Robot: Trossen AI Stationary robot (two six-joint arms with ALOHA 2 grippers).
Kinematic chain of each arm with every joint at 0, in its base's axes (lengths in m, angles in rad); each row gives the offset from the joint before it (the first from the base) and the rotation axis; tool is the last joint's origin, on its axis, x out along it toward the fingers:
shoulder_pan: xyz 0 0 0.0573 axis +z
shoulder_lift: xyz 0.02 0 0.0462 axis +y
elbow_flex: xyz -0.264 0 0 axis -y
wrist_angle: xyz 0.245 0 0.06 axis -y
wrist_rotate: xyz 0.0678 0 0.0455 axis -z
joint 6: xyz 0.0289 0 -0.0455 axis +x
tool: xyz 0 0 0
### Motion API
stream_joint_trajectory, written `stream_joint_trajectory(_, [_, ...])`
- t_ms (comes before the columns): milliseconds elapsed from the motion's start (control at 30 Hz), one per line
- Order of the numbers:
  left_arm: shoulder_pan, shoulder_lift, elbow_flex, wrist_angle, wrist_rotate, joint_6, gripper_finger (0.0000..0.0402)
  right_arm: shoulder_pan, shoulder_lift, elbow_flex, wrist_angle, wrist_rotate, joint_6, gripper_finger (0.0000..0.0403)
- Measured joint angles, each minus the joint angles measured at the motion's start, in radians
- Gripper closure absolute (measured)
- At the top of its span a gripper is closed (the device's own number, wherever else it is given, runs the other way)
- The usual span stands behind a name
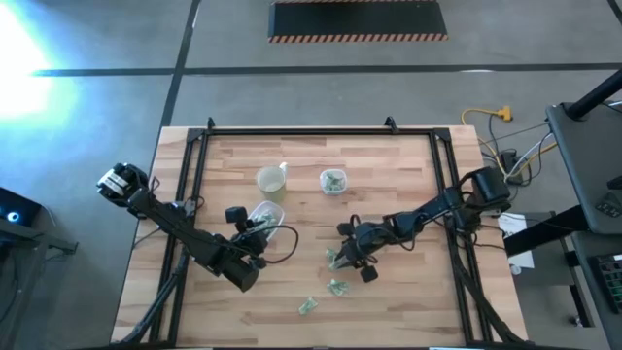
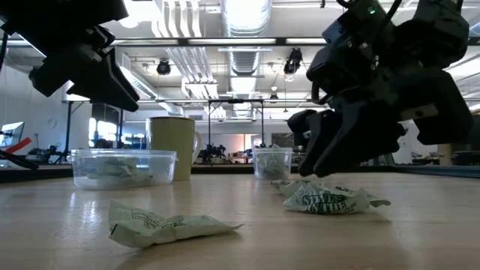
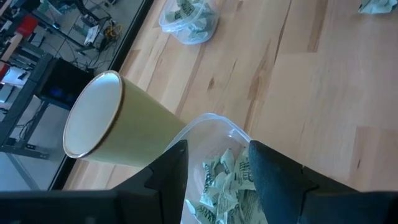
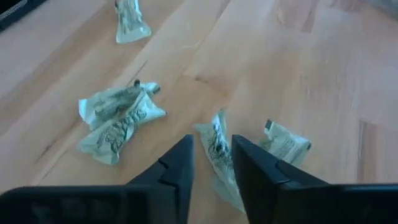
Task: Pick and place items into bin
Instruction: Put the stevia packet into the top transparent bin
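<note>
Your right gripper [image 4: 211, 165] is low over the pale wooden slatted surface [image 1: 408, 185], right of centre in the overhead view. Its jaws stand partly open, astride a small pale-green and white crinkled wrapped piece [image 4: 217, 149] that rises between the two dark fingers [image 4: 177, 168]; you cannot tell whether the fingers press it. A second wrapped piece [image 4: 286, 143] lies just beside that one. A third, larger crumpled piece [image 4: 118, 124] rests near, and a fourth [image 4: 130, 15] lies farther off, apart from the rest.

Your left gripper [image 3: 214, 171] hangs directly above a clear plastic shallow bin [image 3: 214, 127], left of centre on the surface. Its jaws are partly open and hold nothing. Several wrapped pieces already lie inside this bin, seen between the fingers. A pale yellowish mug [image 3: 112, 127] stands just beside the bin; you cannot tell whether the two touch. A smaller clear plastic tub [image 3: 186, 18], also holding wrapped pieces, stands well apart, toward the far side.

In the level view, one wrapped piece [image 2: 161, 225] lies nearest the camera and another [image 2: 330, 199] lies beneath the right gripper.
</note>
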Motion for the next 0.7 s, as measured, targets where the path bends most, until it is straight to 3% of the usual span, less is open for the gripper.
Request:
stream_joint_trajectory(267, [0.0, 0.0, -0.003, 0.002, 0.0, 0.0, 0.0249, 0.0, 0.009, 0.001, 0.015, -0.001, -0.005, 0.0254])
stream_joint_trajectory(700, [0.0, 0.0, -0.006, 0.008, 0.001, 0.0, 0.0249, 0.0, 0.047, 0.035, -0.004, 0.007, -0.039, 0.0291])
